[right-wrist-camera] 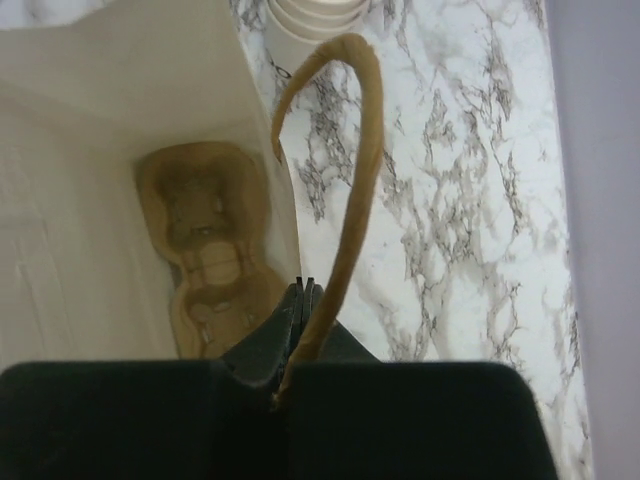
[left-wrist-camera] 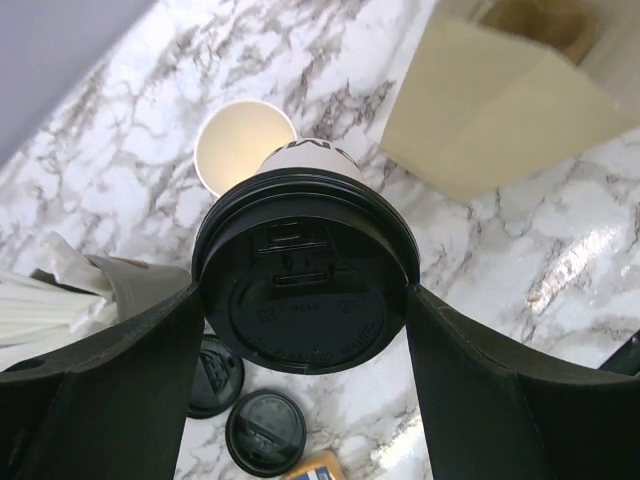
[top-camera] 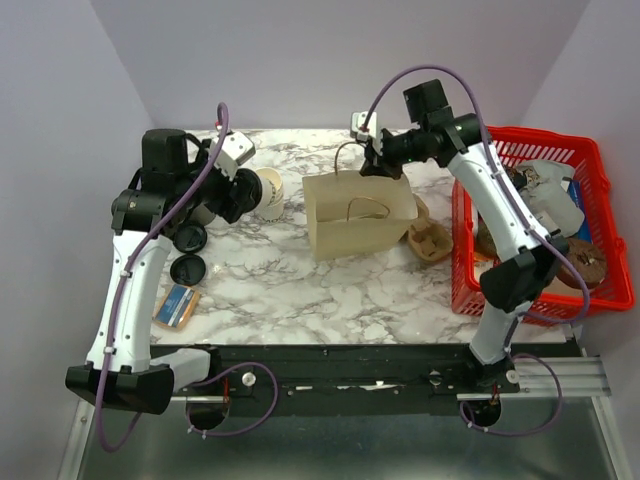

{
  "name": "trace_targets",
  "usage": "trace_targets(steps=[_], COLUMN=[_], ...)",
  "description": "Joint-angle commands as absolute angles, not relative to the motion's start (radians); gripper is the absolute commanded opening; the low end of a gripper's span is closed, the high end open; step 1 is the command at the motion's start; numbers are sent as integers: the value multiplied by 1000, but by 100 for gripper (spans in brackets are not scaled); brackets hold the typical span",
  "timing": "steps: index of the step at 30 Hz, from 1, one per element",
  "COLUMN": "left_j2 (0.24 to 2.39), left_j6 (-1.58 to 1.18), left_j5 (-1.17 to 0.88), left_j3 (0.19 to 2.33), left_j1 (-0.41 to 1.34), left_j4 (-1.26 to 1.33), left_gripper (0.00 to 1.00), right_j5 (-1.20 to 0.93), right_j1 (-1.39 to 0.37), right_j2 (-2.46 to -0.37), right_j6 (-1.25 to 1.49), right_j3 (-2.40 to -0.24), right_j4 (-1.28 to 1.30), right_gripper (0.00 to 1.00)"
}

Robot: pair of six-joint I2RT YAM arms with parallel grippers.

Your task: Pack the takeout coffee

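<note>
Takeout coffee (left-wrist-camera: 300,270) was clamped in my left gripper (left-wrist-camera: 306,300), with one finger (left-wrist-camera: 150,350) pressed against each side of the round black lid and the lid facing the wrist camera. The white paper wall of the cup showed just beyond the lid rim. Its base was clear of the marble table (top-camera: 260,270). In the overhead view the left gripper (top-camera: 235,190) was at the far left of the table, to the left of the paper bag (top-camera: 358,215) and apart from it. A lidless white cup (left-wrist-camera: 245,150) stood upright just behind the held coffee, its mouth toward the camera. Two loose black lids (left-wrist-camera: 213,375) lay flat on the table below the gripper, near each other, and a small blue-and-orange packet (top-camera: 177,305) lay nearer the arm bases. My right gripper (right-wrist-camera: 300,300) was closed on the paper at the far rim of the bag, jaws fully together under the brown handle cord. The bag stood upright and open at mid-table, with a brown moulded insert (right-wrist-camera: 210,260) visible inside on its floor. A red basket (top-camera: 545,132) stood at the right edge.
</note>
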State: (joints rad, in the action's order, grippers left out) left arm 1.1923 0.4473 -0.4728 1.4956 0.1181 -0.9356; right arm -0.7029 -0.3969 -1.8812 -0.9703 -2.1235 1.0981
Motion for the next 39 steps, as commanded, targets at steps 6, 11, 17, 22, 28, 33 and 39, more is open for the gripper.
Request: trace_targets(steps=[6, 11, 17, 22, 28, 33, 39], left_j2=[1135, 1086, 1083, 1077, 1051, 1069, 1111], left_j6=[384, 367, 342, 333, 316, 311, 420], left_j5=[-561, -549, -568, -626, -704, -805, -886], left_j3=[1552, 1528, 1528, 1531, 1499, 1499, 1532], left_j1=[121, 124, 127, 132, 140, 153, 167], left_j4=[-778, -712, -663, -647, -627, -592, -681], left_gripper=[0, 0, 0, 0, 0, 0, 0], right_j5=[-329, -216, -155, -159, -183, -201, -239], right_j1=[-614, -620, -621, -620, -623, -626, -629], right_j2=[-1525, -1486, -1502, -1517, -1519, -1516, -1511], right_j6=[-639, -537, -554, -561, -566, -565, -543], right_j3=[-1595, -1551, -1615, -1658, -1634, -1606, -1591], right_j4=[680, 563, 522, 520, 548, 561, 581], right_gripper=[0, 0, 1, 1, 0, 0, 0])
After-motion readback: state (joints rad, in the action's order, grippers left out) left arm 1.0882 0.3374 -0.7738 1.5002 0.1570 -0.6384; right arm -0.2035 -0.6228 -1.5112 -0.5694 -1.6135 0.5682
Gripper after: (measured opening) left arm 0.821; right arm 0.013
